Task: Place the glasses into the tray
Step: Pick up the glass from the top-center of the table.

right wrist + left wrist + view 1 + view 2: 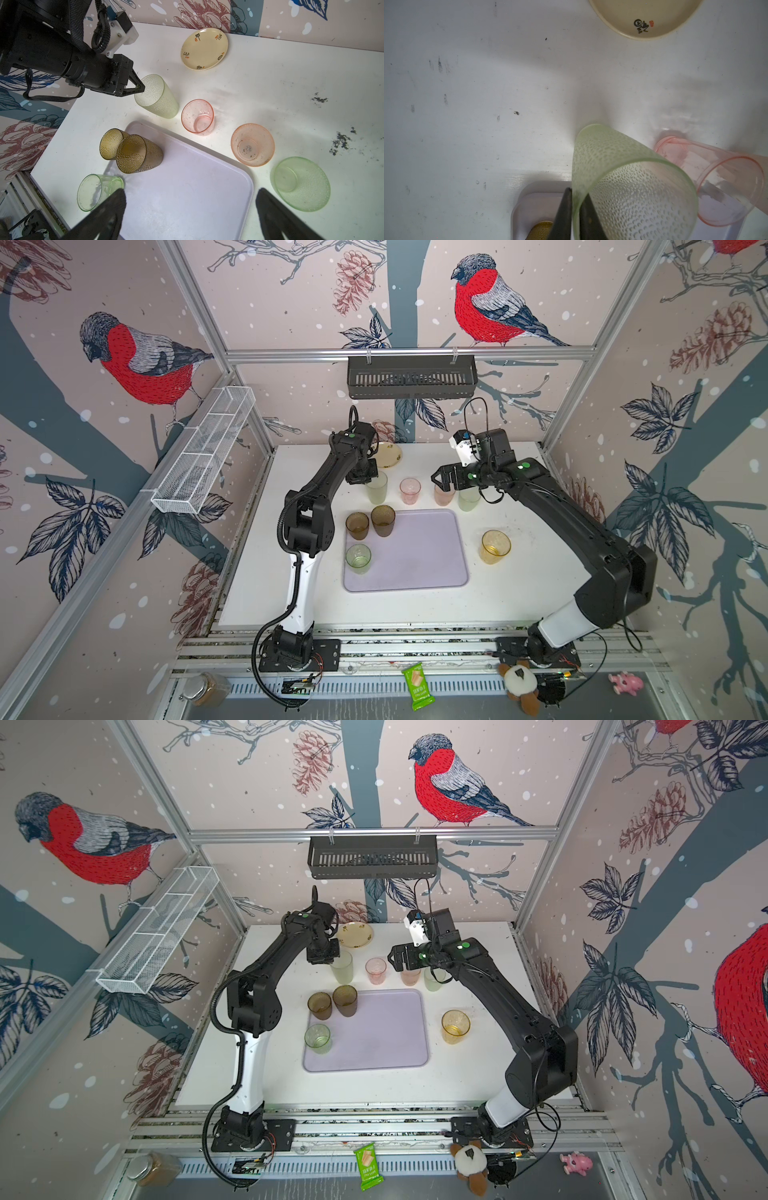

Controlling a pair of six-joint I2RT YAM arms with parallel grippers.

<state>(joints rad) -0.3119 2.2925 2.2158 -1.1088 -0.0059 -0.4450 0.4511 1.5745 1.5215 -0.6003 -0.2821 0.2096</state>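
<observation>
just beyond the tray (424, 556), the left gripper (139, 88) pinches the rim of the upright tall green glass (160, 99); the right gripper (436, 481) hangs open near the tray's far edge.

8 glasses (495, 546), 1 tray (419, 556), 1 plate (392, 456)

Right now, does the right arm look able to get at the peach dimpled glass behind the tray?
Probably yes: the right pincer is open and hangs over the peach glass, and nothing covers it. The pale green glass beside it stands apart but near.
</observation>
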